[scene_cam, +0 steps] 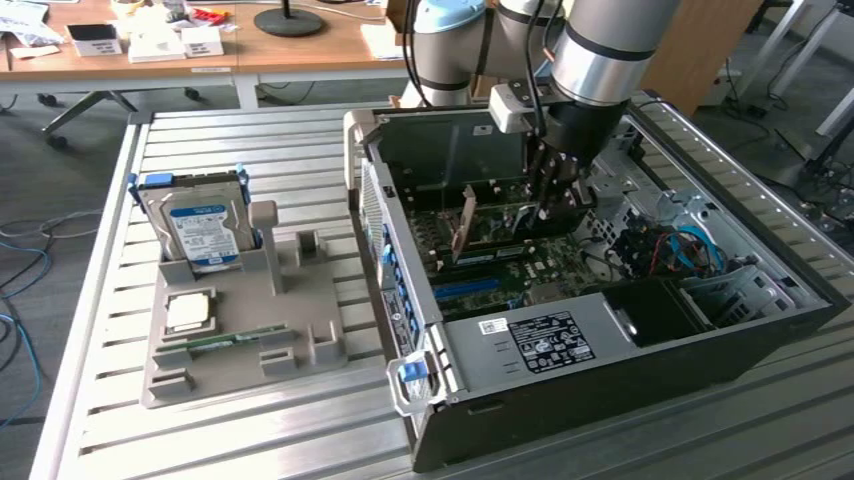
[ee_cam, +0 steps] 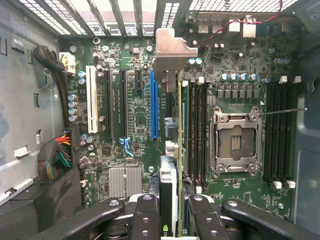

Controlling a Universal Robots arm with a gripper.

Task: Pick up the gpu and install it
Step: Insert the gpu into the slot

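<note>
Black jointed pincer [ee_cam: 170, 212] [scene_cam: 554, 195] clamped on thin flat green circuit-board gpu [ee_cam: 169, 180] [scene_cam: 514, 222], held on edge, long axis running ahead of pincer, silver metal end farthest out.

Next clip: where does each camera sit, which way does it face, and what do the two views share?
Exterior view: off the arm, raised, looking down at the table and open computer case; the arm and gripper show reaching into the case.
Wrist view: on the wrist, looking along the gripper at the motherboard; its fingers show, shut on the gpu.
Shared: gripper, gpu, motherboard.
</note>
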